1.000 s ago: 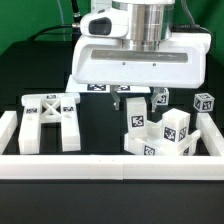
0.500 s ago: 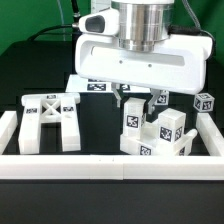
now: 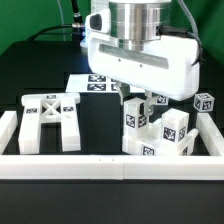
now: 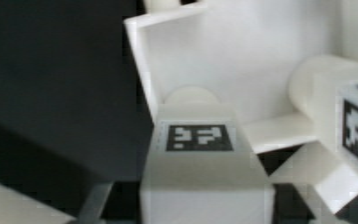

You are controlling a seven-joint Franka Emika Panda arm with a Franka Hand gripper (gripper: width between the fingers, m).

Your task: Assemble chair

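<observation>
The gripper [image 3: 137, 100] has turned about its upright axis and its jaws have narrowed, baring more of the marker board [image 3: 92, 82]. Its fingertips, half hidden under the wrist, pinch the tagged post [image 3: 136, 120] directly beneath them. The post is well to the exterior view's right of the X-braced frame [image 3: 50, 118].

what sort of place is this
Probably a robotics lab bench: a black table fenced by white border rails, white blocky plastic chair parts bearing black-and-white square tags, and a flat white marker board.
</observation>
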